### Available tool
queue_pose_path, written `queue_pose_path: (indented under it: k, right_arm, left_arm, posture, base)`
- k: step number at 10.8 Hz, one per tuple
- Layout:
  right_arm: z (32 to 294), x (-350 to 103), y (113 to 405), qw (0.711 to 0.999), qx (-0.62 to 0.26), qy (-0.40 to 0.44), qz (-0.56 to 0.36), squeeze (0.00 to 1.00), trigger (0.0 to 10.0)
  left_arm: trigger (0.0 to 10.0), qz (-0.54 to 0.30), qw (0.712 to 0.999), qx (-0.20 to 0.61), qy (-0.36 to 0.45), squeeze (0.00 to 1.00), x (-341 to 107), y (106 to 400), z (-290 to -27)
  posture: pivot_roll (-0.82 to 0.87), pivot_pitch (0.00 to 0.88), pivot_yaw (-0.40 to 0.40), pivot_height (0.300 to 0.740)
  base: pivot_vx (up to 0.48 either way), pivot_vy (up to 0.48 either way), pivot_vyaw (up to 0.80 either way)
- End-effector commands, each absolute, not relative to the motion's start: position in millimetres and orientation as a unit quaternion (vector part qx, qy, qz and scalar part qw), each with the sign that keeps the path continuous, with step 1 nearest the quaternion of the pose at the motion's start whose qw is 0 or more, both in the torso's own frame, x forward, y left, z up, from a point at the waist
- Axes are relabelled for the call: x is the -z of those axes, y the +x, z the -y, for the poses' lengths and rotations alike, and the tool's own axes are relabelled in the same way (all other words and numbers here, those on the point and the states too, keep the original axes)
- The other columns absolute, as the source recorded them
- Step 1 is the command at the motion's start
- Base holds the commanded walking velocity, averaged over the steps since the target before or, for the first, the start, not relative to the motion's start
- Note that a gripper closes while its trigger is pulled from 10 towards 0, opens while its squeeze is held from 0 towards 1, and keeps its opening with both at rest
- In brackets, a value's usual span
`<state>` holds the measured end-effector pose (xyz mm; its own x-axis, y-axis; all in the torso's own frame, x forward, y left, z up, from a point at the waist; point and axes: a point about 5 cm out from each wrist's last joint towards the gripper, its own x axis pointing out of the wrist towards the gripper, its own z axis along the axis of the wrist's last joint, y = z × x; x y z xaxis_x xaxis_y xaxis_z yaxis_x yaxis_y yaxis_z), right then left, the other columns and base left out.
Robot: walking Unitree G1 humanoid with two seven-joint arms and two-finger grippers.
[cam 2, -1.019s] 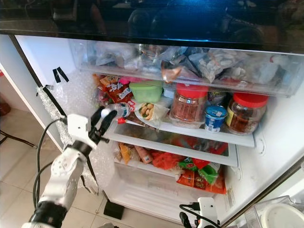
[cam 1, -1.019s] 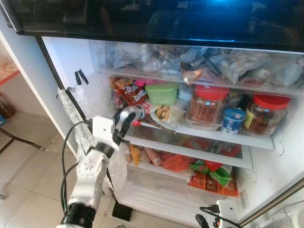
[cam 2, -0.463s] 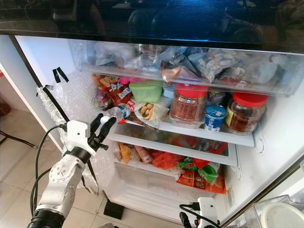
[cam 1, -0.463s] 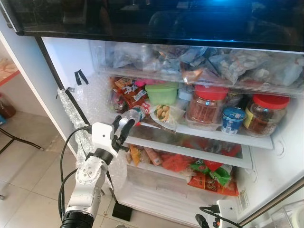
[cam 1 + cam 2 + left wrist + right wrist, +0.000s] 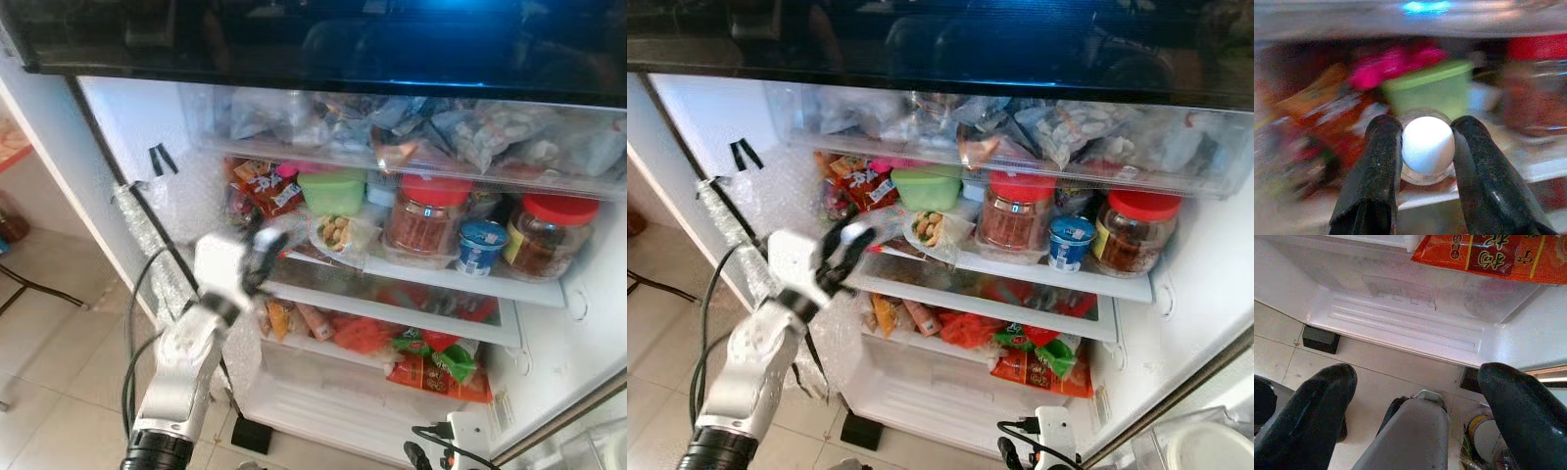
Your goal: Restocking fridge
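Observation:
A clear bottle with a white cap (image 5: 1427, 146) is held on its side at the left end of the fridge's middle shelf (image 5: 411, 277), cap towards me. My left gripper (image 5: 263, 247) holds it. In the left wrist view its two black fingers (image 5: 1382, 147) are closed on the bottle at the cap. My right gripper (image 5: 1415, 377) hangs low and open over the floor tiles below the fridge, and its tip shows at the bottom of the eye view (image 5: 421, 455).
A green tub (image 5: 333, 191), two red-lidded jars (image 5: 426, 215) (image 5: 549, 235) and a blue cup (image 5: 480, 247) crowd the same shelf. Snack packets (image 5: 431, 367) lie on the shelf below. Bubble wrap (image 5: 147, 235) hangs along the fridge's left edge. A full clear drawer (image 5: 441, 132) sits above.
Half a second ago my left gripper was lower with the bottle in its grip; it has risen and moved forward with it. The bottle moves with the gripper. The picture is blurred.

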<state>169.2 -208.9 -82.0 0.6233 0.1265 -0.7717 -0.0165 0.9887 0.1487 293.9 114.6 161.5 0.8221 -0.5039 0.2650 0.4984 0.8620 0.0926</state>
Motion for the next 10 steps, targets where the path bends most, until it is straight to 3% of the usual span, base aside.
queue_pose_path:
  k: [1,4,6,8,10]
  right_arm:
    - [210,82,169,0.899,-0.035,0.064,-0.432,0.00,10.0]
    - [209,82,169,0.898,-0.037,0.065,-0.433,0.00,10.0]
    - [209,82,170,0.898,-0.039,0.065,-0.433,0.00,10.0]
    - [209,82,170,0.898,-0.041,0.065,-0.433,0.00,10.0]
    - [208,82,170,0.898,-0.041,0.066,-0.434,0.00,10.0]
  left_arm:
    - [10.0,0.125,0.941,0.313,0.009,0.00,-165,286,-104]
    - [10.0,0.001,0.900,0.435,0.021,0.00,-154,251,-100]
    - [10.0,-0.055,0.892,0.448,0.026,0.00,-142,241,-109]
    - [10.0,-0.061,0.923,0.375,0.066,0.00,-121,256,-121]
    - [10.0,-0.074,0.962,0.261,0.041,0.00,-96,270,-141]
  posture:
    - [0.00,0.003,0.030,0.677]
    - [0.00,0.000,0.031,0.677]
    - [0.01,0.000,0.030,0.677]
    - [0.00,0.000,0.032,0.677]
    - [0.00,0.000,0.033,0.677]
  base:
    - [0.000,0.000,0.00]
    - [0.000,0.000,0.00]
    - [0.000,0.000,0.00]
    - [0.000,0.000,0.00]
    - [0.000,0.000,0.00]
